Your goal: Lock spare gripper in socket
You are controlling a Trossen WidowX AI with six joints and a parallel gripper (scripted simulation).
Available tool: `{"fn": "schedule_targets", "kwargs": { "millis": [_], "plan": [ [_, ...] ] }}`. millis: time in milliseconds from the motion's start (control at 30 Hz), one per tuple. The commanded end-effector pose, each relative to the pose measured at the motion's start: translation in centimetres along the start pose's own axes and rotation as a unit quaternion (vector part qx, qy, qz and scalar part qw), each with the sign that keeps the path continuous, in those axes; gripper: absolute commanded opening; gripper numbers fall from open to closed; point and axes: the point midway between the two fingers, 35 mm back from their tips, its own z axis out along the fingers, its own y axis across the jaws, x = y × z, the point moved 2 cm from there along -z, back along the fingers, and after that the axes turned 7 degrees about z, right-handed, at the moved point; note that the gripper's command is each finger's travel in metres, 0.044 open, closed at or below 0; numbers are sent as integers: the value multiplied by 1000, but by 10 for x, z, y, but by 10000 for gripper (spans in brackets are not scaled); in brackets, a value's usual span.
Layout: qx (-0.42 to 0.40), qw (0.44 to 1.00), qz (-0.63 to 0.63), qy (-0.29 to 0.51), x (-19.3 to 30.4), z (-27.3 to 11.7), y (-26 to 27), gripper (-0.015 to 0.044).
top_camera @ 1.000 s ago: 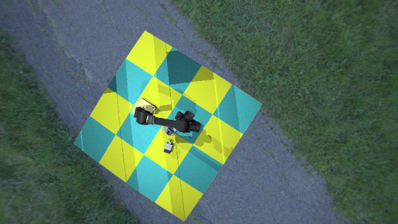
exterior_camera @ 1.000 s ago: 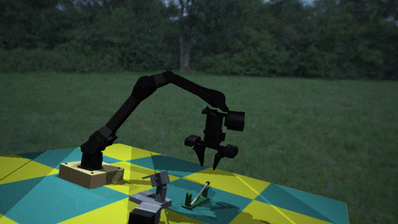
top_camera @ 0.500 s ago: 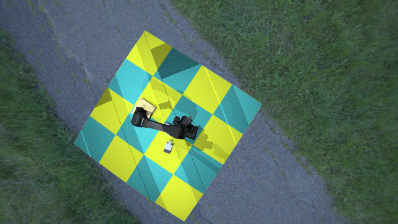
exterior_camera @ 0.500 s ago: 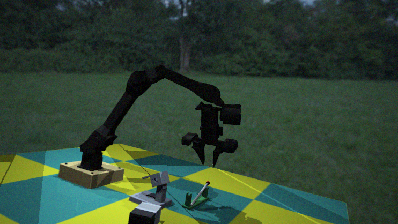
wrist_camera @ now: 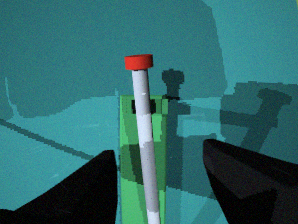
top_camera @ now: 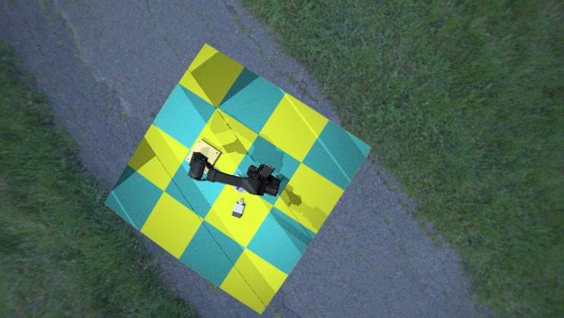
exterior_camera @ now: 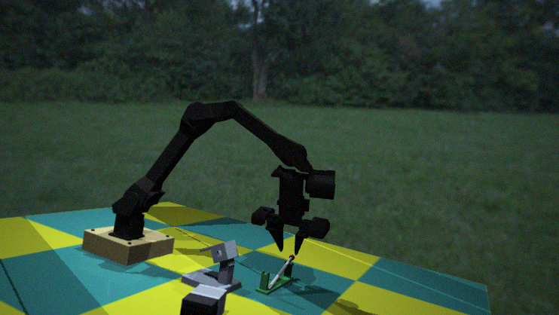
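Observation:
The lock pin (exterior_camera: pixel 279 272) (wrist_camera: pixel 145 130), white with a red head (exterior_camera: pixel 291 257) (wrist_camera: pixel 138 62), leans at a slant in a green holder (exterior_camera: pixel 264 279) (wrist_camera: pixel 159 132), head end up. My gripper (exterior_camera: pixel 288 252) (wrist_camera: pixel 159 155) is partly open and empty; its fingers point down just above the red head, either side of the pin in the wrist view. The grey mount (exterior_camera: pixel 195 277) (top_camera: pixel 240 189) carries a tilted socket block (exterior_camera: pixel 230 250) with a hole in its side and a thin rod sticking out left. The spare gripper (top_camera: pixel 238 209) (exterior_camera: pixel 209 293), a pale and dark block, is on the board, cut off by the exterior view's lower edge.
The arm's wooden base (top_camera: pixel 211 150) (exterior_camera: pixel 105 246) is well inside the edges of the checkered board (top_camera: pixel 173 229) (exterior_camera: pixel 422 281). The arm passes over part of the mount in the top view. It hides the green holder there. Arm shadows fall around the holder.

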Motion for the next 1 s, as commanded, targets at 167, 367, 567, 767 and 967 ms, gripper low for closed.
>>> {"fn": "schedule_targets", "kwargs": {
  "millis": [167,367,567,767,967],
  "plan": [
    [-8,1000,0,-1,6,20,1,180],
    [-8,1000,0,-1,8,29,1,180],
    [-8,1000,0,-1,11,39,1,180],
    [-8,1000,0,-1,14,48,1,180],
    [-8,1000,0,-1,16,56,2,180]
  ]
}}
